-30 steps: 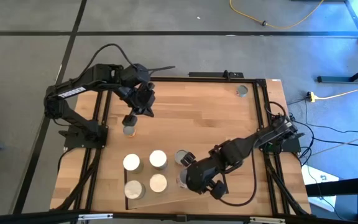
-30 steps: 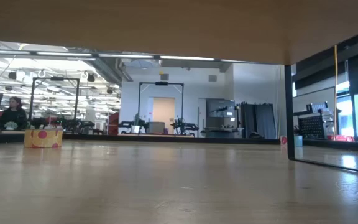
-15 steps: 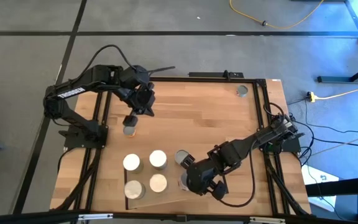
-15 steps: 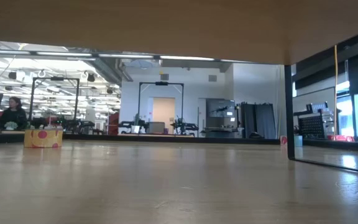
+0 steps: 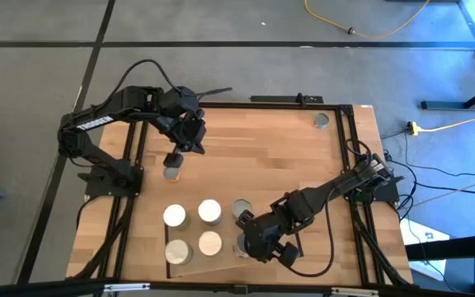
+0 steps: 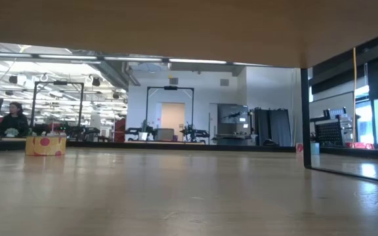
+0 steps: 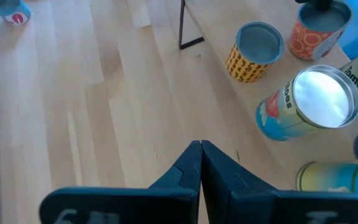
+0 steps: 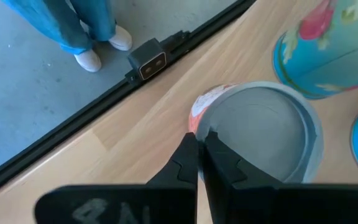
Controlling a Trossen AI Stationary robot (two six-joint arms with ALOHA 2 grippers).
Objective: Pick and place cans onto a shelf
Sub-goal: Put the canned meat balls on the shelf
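Shelf: the light-wood panel lies at the near edge of the tabletop, raised on legs and flat, so cans can be set down on it from above
Right end effector: it hangs over the near right part of the shelf with its fingers drawn together, tips against the rim of a grey-topped can; we cannot tell whether they nip the rim or only touch it
Grey-topped can: it stands upright with an orange side, just beside a blue can; we judge the tight approach at the rim suits a spot too crowded for a wide grasp
Floor by the near edge: a person's legs stand beyond the black frame bar, clear of the arms
Placed cans: four pale-topped cans sit in a square on the left of the shelf, the nearest one close to the edge, with a grey one to their right; we read the close packing as saving room for the rest
Task stage: we judge most cans delivered and two left out on the tabletop
Left end effector: it is closed and empty, poised over bare wood behind the shelf, facing the row of cans
Loose can: a small one stands just under the left arm's wrist, probably next in line
Far can: another waits alone in the far right corner, well apart from both arms
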